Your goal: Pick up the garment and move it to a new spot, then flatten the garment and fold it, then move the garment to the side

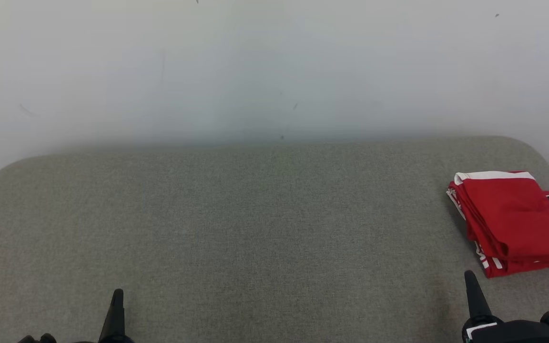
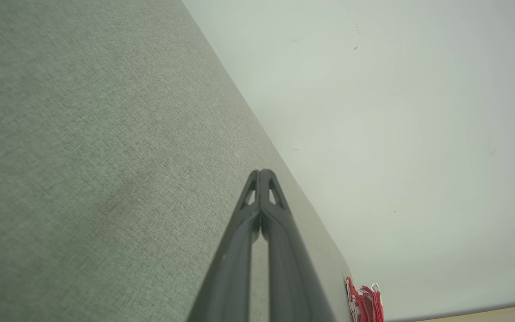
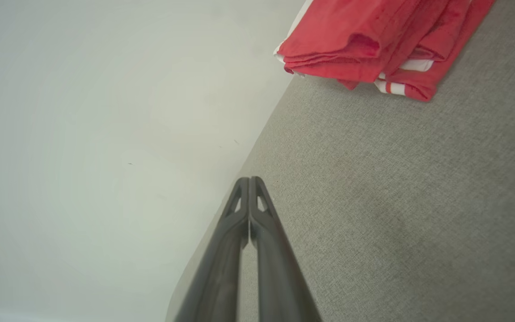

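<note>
A red garment (image 1: 515, 221) with white trim and black lettering lies folded in a compact stack at the far right of the grey fabric surface (image 1: 255, 228). In the right wrist view the garment (image 3: 373, 40) sits at the top, well beyond the fingertips. A sliver of the garment (image 2: 365, 304) shows at the bottom of the left wrist view. My right gripper (image 1: 470, 281) hovers above the surface near the front edge, just short of the garment, shut and holding nothing. My left gripper (image 1: 117, 297) is at the lower left, shut and holding nothing, far from the cloth.
A plain pale wall (image 1: 274, 71) rises directly behind the grey surface. The surface has rounded back corners, and the garment lies close to its right edge.
</note>
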Motion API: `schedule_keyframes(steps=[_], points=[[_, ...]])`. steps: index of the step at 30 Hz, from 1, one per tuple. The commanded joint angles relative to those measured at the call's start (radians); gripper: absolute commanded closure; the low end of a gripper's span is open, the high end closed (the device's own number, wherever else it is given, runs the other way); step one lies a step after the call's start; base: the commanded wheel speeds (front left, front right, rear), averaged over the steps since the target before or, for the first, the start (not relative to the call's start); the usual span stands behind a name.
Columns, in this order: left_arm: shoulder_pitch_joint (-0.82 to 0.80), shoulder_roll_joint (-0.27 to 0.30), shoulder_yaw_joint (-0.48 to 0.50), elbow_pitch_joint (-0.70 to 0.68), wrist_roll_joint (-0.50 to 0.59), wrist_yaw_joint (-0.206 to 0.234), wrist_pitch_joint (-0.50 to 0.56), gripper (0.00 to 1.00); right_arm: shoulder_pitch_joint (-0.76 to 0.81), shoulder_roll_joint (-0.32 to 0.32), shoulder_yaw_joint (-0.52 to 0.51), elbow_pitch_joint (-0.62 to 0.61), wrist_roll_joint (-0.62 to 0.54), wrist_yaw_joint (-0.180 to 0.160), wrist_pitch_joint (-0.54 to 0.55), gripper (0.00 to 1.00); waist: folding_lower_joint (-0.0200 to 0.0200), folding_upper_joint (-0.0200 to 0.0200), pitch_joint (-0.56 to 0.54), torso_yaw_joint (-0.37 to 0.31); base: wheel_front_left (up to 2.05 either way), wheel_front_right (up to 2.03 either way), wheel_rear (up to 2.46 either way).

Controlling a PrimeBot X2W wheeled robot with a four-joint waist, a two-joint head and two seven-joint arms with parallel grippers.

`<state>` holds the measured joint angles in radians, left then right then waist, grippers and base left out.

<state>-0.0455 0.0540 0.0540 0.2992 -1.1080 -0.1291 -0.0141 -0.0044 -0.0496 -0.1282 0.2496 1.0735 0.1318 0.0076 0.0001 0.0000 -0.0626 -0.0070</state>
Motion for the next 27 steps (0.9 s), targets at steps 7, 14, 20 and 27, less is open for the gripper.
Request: schedule_keyframes(steps=[7, 14, 20, 27], points=[[-0.039, -0.001, 0.005, -0.006, -0.083, -0.002, 0.025, 1.0, -0.027, -0.001, -0.007, -0.019, 0.09, -0.001, 0.013, 1.0, -0.0001, 0.0, 0.008, 0.001, 0.0, 0.0, 0.0], [-0.054, -0.001, 0.006, -0.004, -0.149, -0.002, 0.043, 1.0, -0.032, -0.001, -0.01, -0.025, 0.16, -0.001, 0.026, 1.0, -0.0001, 0.0, 0.015, 0.002, 0.0, 0.0, 0.0], [-0.065, -0.002, 0.008, -0.002, -0.2, -0.002, 0.058, 1.0, -0.037, -0.001, -0.013, -0.03, 0.215, -0.001, 0.035, 1.0, -0.0001, 0.0, 0.021, 0.002, 0.0, 0.0, 0.0], [-0.076, -0.002, 0.009, -0.001, -0.258, -0.002, 0.075, 1.0, -0.04, -0.001, -0.016, -0.035, 0.278, -0.001, 0.045, 1.0, -0.0001, 0.0, 0.029, 0.003, 0.0, 0.0, 0.0]])
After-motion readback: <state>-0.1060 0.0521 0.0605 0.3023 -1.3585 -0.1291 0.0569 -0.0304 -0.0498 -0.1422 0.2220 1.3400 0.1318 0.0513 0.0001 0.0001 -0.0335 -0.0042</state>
